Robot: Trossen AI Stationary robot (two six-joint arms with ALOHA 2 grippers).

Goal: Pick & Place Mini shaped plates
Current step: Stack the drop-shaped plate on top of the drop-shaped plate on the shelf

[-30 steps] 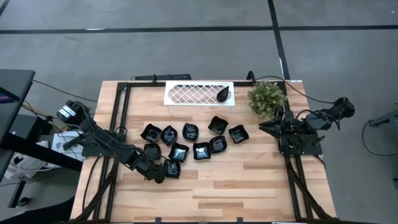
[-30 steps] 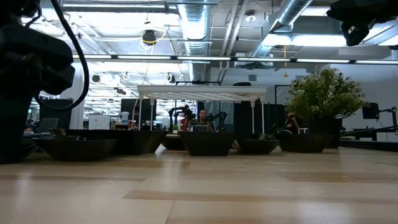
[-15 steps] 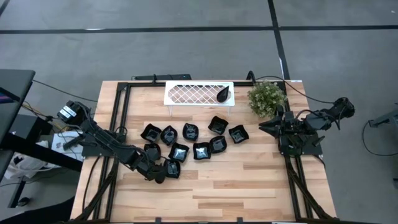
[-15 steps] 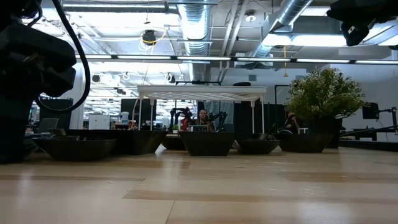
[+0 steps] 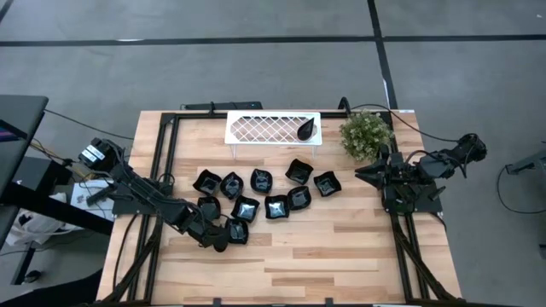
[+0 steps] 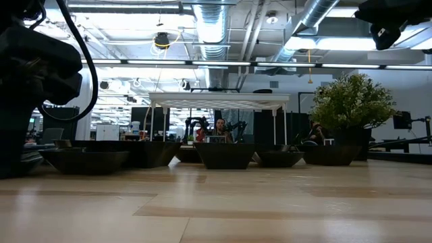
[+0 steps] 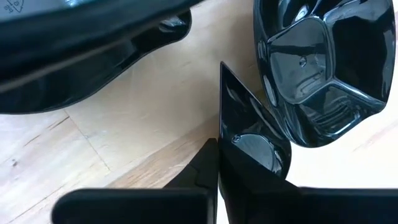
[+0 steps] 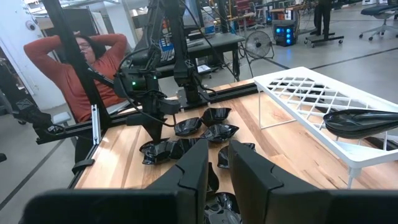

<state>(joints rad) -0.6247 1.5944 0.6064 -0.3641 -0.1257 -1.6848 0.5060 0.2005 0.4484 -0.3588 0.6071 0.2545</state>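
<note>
Mostly the mini shaped plates (image 5: 264, 194) lay in a loose cluster at the middle of the surface (image 5: 341, 256), in front of the white lattice tray (image 5: 273, 128). One teardrop plate (image 5: 305, 129) already lay on the tray's right end.

From above, the left end effector (image 5: 223, 234) was down at the front-left plate (image 5: 235, 231) of the cluster, but how it stood there could not be seen. Only the left wrist view showed this: the fingers (image 7: 249, 155) were pressed together on the thin rim of that plate, with a wavy-rimmed plate (image 7: 323, 68) just beside.

The right end effector (image 5: 363, 173) waited well apart, at the right edge of the surface near the green plant (image 5: 367, 134). Its wrist view showed the two fingers (image 8: 193, 168) with a narrow gap between them and nothing in it.

The surface was light wood with a black frame along its edges. The level view showed plates in a row, the tray on its legs behind them, the plant at the right, and a big hall with ducts and lamps on the ceiling. The left arm's dark bulk (image 6: 27, 88) hid the left part of that row. In the right wrist view, a person in a red top (image 8: 81, 68) sat beyond the surface with hands behind the head.
</note>
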